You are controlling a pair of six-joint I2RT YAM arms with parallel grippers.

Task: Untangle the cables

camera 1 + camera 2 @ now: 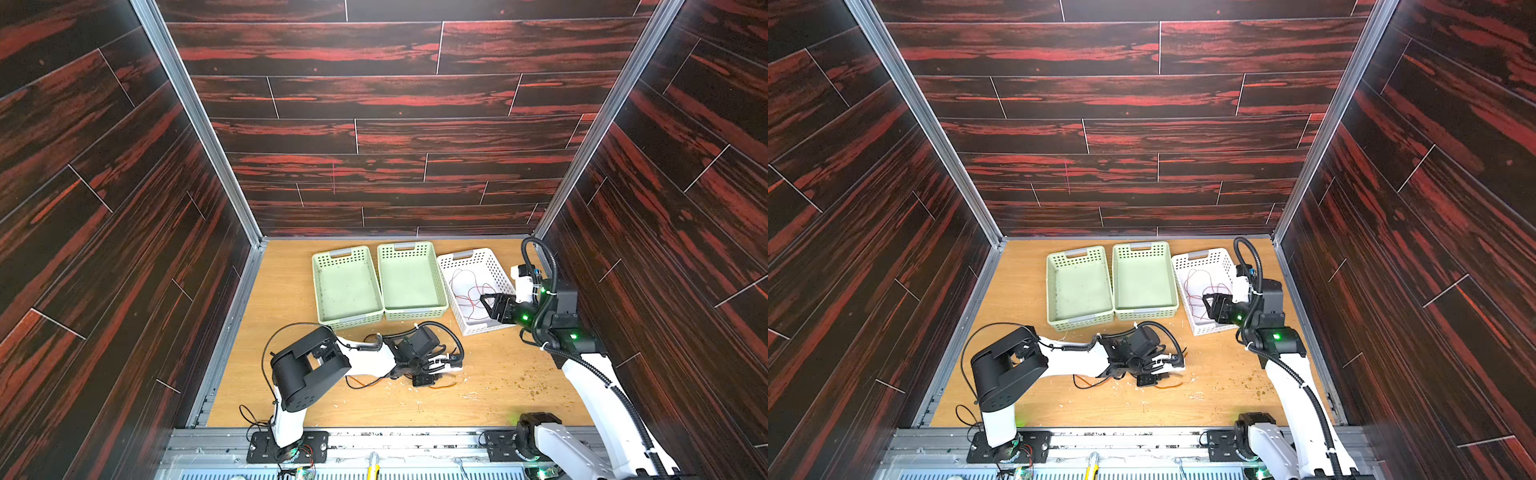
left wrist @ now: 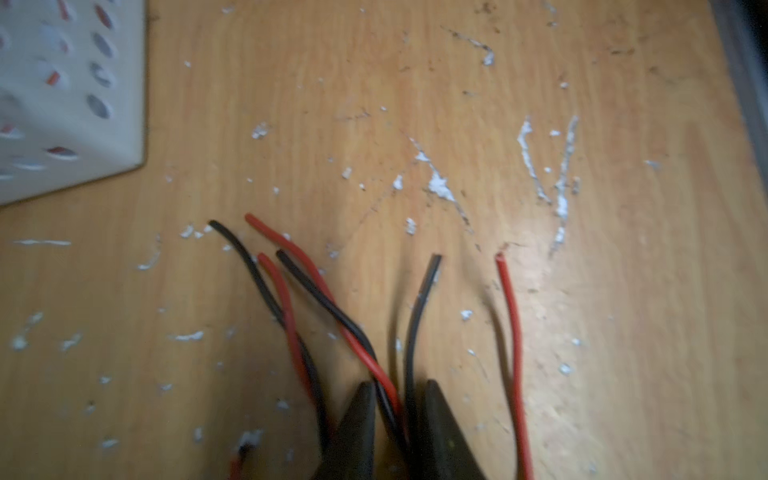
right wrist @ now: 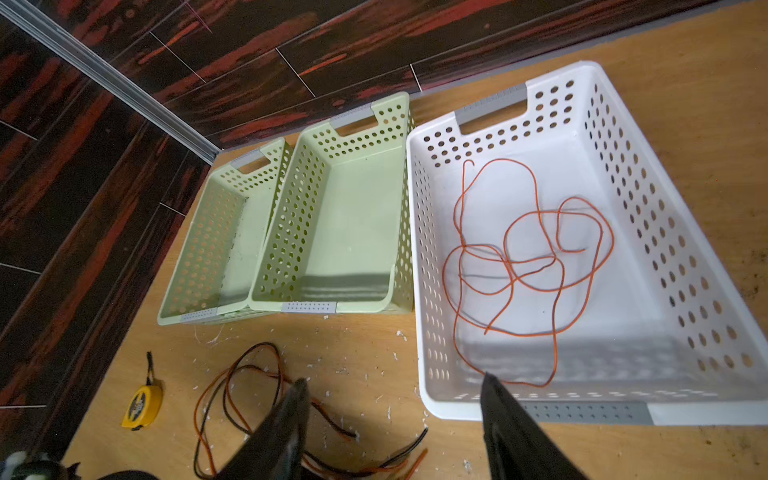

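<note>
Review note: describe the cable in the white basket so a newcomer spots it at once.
On the wooden table, three baskets stand in a row: two green baskets and, rightmost in a top view, a white basket. On its floor sprawls a loose tangle of thin orange cable. It is the only cable inside a basket; the black-and-orange cables lie on bare table.

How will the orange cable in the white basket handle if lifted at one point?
Likely floppy: the orange cable lies in loose, overlapping loops in the white basket. Probably very light, being so thin. Lifted, its crossing loops may snag and drag along together.
</note>
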